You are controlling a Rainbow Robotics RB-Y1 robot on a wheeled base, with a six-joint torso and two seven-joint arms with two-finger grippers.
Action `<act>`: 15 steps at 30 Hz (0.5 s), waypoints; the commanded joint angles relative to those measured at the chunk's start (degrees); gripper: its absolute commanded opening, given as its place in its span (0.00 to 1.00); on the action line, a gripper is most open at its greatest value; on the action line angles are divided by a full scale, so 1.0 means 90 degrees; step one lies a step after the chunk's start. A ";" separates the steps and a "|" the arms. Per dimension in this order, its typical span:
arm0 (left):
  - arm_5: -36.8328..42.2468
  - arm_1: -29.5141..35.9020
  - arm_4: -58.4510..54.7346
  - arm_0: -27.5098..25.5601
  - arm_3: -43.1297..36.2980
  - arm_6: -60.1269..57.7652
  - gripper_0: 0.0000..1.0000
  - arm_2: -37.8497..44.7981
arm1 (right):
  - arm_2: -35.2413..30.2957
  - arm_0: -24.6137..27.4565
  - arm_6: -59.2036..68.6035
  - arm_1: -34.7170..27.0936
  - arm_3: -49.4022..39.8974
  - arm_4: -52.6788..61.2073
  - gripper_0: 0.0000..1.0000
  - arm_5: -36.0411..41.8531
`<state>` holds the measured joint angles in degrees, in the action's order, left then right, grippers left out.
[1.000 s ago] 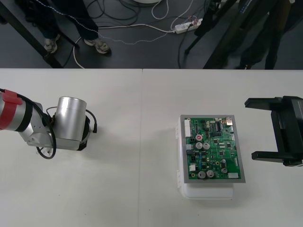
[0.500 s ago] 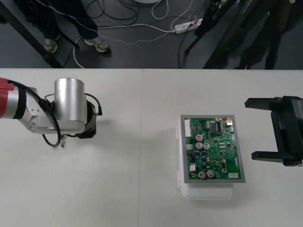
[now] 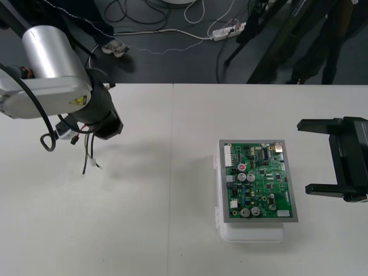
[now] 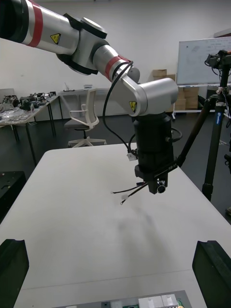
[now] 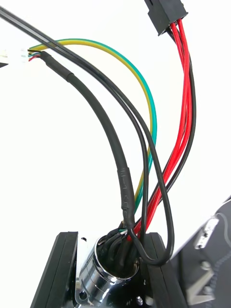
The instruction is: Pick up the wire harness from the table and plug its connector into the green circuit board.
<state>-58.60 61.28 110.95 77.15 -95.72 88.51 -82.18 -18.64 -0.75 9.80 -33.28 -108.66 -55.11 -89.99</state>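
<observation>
Left gripper (image 5: 108, 272) is clenched on the wire harness (image 5: 144, 144), its fingers (image 5: 62, 269) clamping the round metal socket (image 5: 103, 276). The wires loop away from the socket to the black plug (image 5: 166, 14). Change noted: a second ago this gripper sat low at the table (image 3: 172, 230); it is now lifted over the table's left side, nearer the far edge, with loose wire ends dangling clear of the surface. Pickup is judged complete. The green circuit board (image 3: 259, 181) on its white base (image 3: 253, 233) lies well apart to the right, with no harness in it. Right gripper (image 3: 307, 156) waits released beside the board. Carry and insertion remain.
</observation>
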 commanded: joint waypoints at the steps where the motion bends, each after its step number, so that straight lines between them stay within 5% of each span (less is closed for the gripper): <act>1: -0.0705 0.0544 -0.0658 -0.0018 -0.0049 0.0673 0.00 0.0683 | 0.0040 -0.0111 -0.0200 0.0075 -0.0027 0.0040 1.00 -0.0001; 15: -0.1116 0.1209 -0.3197 -0.0018 0.1270 0.0449 0.00 0.1816 | 0.0050 -0.0111 -0.0161 0.0075 -0.0027 0.0274 1.00 -0.0001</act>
<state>-64.50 68.27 85.81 77.15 -86.37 88.51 -69.17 -18.64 -0.76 9.80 -33.25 -108.65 -54.25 -89.99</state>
